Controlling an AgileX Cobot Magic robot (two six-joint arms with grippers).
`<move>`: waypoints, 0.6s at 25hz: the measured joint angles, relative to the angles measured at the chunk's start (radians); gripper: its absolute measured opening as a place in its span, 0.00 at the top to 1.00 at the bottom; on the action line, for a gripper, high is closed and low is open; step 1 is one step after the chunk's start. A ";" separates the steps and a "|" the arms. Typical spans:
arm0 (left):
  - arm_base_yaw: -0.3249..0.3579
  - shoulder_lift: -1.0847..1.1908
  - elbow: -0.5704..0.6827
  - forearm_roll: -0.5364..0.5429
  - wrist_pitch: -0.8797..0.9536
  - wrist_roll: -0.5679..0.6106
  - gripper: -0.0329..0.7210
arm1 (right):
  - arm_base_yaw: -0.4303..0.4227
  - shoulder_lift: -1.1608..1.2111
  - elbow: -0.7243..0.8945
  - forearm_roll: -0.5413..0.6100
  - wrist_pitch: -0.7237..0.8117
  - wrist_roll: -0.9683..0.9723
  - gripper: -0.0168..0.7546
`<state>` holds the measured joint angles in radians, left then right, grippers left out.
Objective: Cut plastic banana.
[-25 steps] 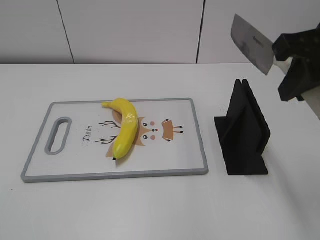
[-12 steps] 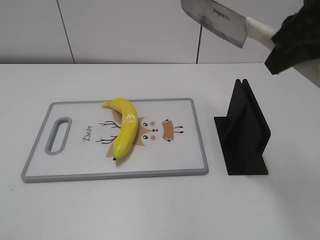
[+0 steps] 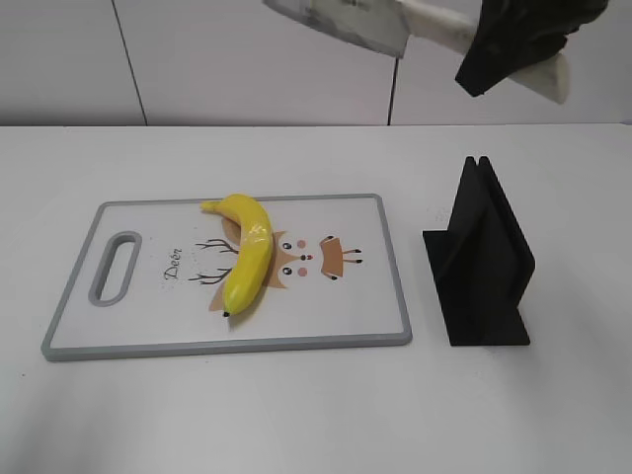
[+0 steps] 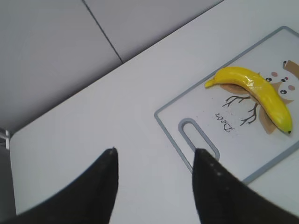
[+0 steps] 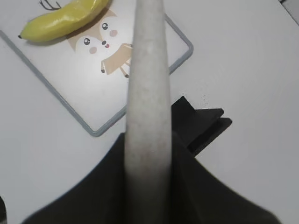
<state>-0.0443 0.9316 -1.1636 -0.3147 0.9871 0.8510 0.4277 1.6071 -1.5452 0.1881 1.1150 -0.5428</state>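
The plastic banana (image 3: 247,255) lies yellow and curved on the white cutting board (image 3: 148,316), over its deer drawing. It also shows in the left wrist view (image 4: 254,88) and the right wrist view (image 5: 60,21). My right gripper (image 3: 513,44) is shut on the white handle of a cleaver knife (image 3: 346,22), held high above the board's right end, blade pointing left. In the right wrist view the handle (image 5: 147,102) fills the middle between the jaws. My left gripper (image 4: 154,156) is open and empty above the table left of the board; it is out of the exterior view.
A black knife stand (image 3: 482,259) sits on the white table right of the board, also seen in the right wrist view (image 5: 201,123). The board has a grey rim and a handle slot (image 3: 116,267) at its left end. A pale wall is behind.
My right gripper has carried the knife up and to the left, from above the stand toward above the board, and the blade has turned flatter. The banana and board have not moved.
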 joint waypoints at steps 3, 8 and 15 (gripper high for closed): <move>-0.001 0.118 -0.101 -0.056 0.040 0.105 0.30 | 0.000 0.074 -0.065 0.009 0.029 -0.090 0.76; -0.001 0.312 -0.226 -0.158 0.123 0.301 0.30 | 0.000 0.187 -0.159 0.014 0.060 -0.214 0.76; -0.020 0.520 -0.316 -0.331 0.190 0.551 0.30 | 0.000 0.332 -0.233 0.114 0.091 -0.446 0.76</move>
<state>-0.0640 1.4520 -1.4793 -0.6454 1.1773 1.4017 0.4277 1.9390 -1.7785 0.3019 1.2064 -0.9886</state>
